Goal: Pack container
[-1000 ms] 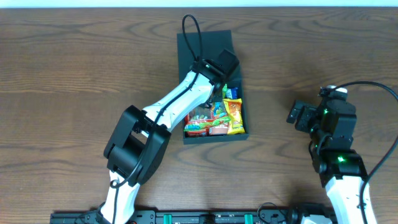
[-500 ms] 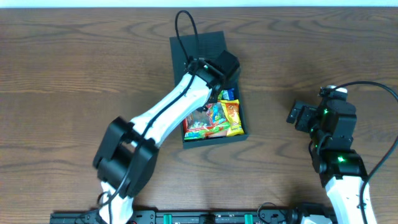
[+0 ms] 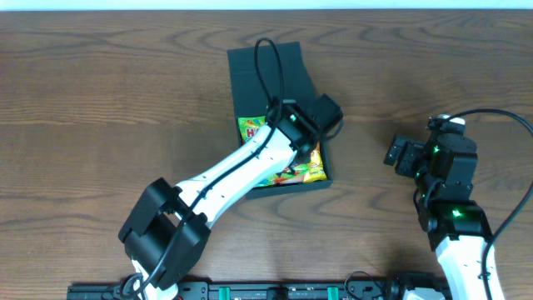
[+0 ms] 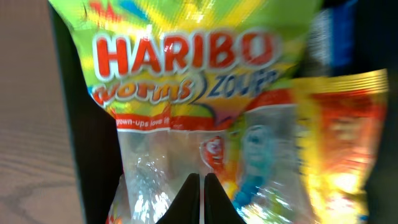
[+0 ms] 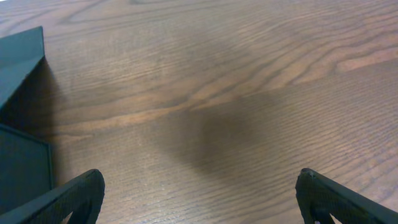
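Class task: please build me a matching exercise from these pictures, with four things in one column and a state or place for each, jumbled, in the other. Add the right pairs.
Column one:
1 left gripper
2 right gripper
3 Haribo packet
4 container

Column two:
A lid open
B wide open
C shut, fingertips together
D held in the left gripper

Pairs: 1-C, 2-B, 3-D, 4-A.

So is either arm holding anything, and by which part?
Yes. The left gripper is holding the Haribo packet by its wrapper; the right gripper is open above the table.
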### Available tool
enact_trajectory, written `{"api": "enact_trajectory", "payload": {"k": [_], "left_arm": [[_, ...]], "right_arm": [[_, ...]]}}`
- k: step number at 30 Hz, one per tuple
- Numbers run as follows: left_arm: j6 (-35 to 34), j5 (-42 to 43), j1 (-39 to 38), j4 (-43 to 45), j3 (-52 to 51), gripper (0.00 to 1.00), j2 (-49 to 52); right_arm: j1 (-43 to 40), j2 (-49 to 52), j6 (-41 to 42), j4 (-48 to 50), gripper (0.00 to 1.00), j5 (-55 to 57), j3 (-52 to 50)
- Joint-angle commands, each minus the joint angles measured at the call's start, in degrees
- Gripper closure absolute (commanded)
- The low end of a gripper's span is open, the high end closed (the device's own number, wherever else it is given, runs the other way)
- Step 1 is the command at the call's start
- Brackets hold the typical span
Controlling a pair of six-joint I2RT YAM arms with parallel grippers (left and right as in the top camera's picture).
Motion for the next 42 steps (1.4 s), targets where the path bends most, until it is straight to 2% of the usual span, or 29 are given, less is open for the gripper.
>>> {"api": "enact_trajectory", "payload": {"k": [1,20,29,35,42], "left_arm": [[-3.08,-3.74,0.57,1.07,-3.69,0.94,0.85],[-3.04,-2.78,0.44,4.76,-9.31,0.94,0.83],[-1.4,-2.58,0.42,-1.03,-2.16,0.94,-1.36],[2.12,4.0,0.39,1.66,1.33,0.94,-1.95],[2.12,8.66,-1.49,4.94,0.76,0.94,-1.86]], "right_arm": [[-0.46,-0.04,-0.59,0.09,0.01,0.72,-0.57],[-0.46,-0.04,-0.59,0.09,0.01,0.72,-0.57],[-0.46,-0.04,-0.59,0.09,0.01,0.72,-0.57],[-0.46,-0.04,-0.59,0.09,0.01,0.72,-0.57],[-0.46,-0.04,-0.59,0.09,0.01,0.72,-0.57]]}}
